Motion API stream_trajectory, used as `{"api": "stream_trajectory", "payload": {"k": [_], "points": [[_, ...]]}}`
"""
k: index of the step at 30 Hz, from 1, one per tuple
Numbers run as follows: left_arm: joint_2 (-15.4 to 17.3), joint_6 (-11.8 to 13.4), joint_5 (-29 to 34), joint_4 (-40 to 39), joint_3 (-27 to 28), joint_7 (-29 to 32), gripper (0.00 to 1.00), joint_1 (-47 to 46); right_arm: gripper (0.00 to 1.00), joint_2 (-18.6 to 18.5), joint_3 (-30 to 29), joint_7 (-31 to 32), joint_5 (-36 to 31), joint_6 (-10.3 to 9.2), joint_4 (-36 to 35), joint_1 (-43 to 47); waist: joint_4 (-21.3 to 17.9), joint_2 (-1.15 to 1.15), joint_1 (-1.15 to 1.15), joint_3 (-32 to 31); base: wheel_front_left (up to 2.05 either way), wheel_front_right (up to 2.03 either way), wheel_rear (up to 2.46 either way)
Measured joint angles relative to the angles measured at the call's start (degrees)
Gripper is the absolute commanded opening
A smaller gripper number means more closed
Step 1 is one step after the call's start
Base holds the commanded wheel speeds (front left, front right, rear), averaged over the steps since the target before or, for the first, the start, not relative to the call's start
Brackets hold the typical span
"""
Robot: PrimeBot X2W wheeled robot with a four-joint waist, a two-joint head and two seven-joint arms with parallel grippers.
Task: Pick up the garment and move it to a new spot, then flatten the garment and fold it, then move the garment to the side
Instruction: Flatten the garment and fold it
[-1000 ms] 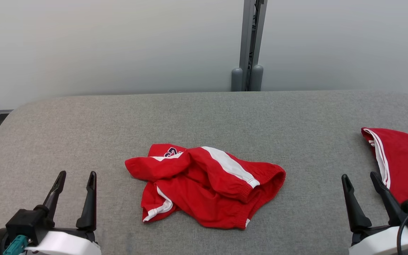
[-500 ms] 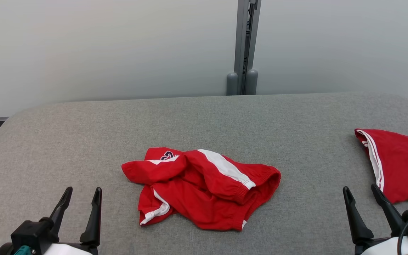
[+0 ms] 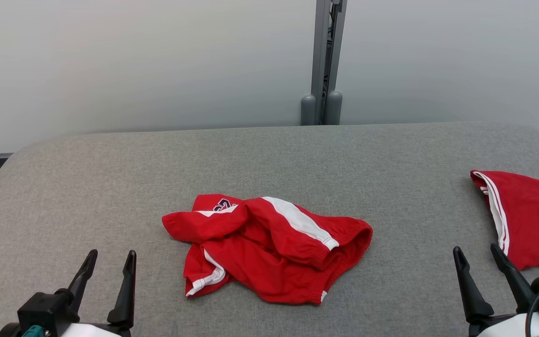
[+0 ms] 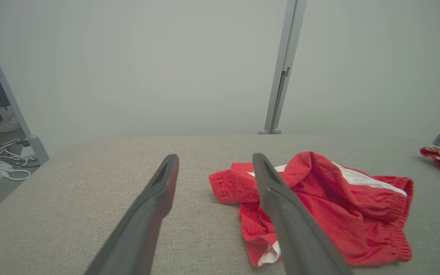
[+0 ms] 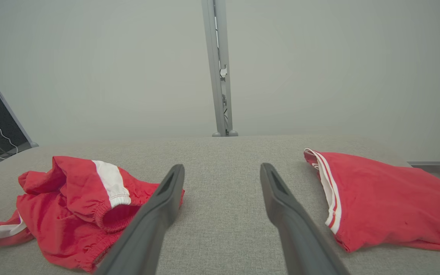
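The garment (image 3: 269,248) lies crumpled in the middle of the grey padded table (image 3: 269,154). It is red with a white stripe, white trim and a bit of dark-and-white lettering at its far left. My left gripper (image 3: 112,253) stands open at the near left, a short way from the garment's left edge and holding nothing. In the left wrist view the garment (image 4: 319,206) sits just right of the open left gripper (image 4: 215,156). My right gripper (image 3: 475,249) stands open and empty at the near right. The right wrist view has the garment (image 5: 75,206) to the left of this gripper (image 5: 222,166).
A second red cloth (image 3: 527,217) with white striped trim lies flat at the table's right edge, just beyond my right gripper. A grey post (image 3: 325,61) stands behind the table against a pale wall. Cables (image 4: 2,160) lie on the floor off the table's left end.
The head view has shifted slightly, so both grippers sit a little lower in it. The garment and the other red cloth lie as before. Both grippers stay open.
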Motion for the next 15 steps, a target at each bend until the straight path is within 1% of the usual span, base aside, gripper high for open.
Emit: {"api": "stream_trajectory", "payload": {"k": [11,15], "points": [[0.4,0.8,0.5,-0.5,-0.3,0.8,1.00,-0.3,1.00,0.4,0.2,0.5,-0.1,0.00,-0.3,-0.1,0.8,0.00,0.00,0.5,0.00,0.00,0.00],[0.4,0.7,0.5,-0.7,-0.7,0.7,1.00,-1.3,1.00,-0.5,2.4,1.0,0.4,0.00,0.1,-1.4,1.6,0.00,0.00,1.2,0.00,0.00,0.00]]}}
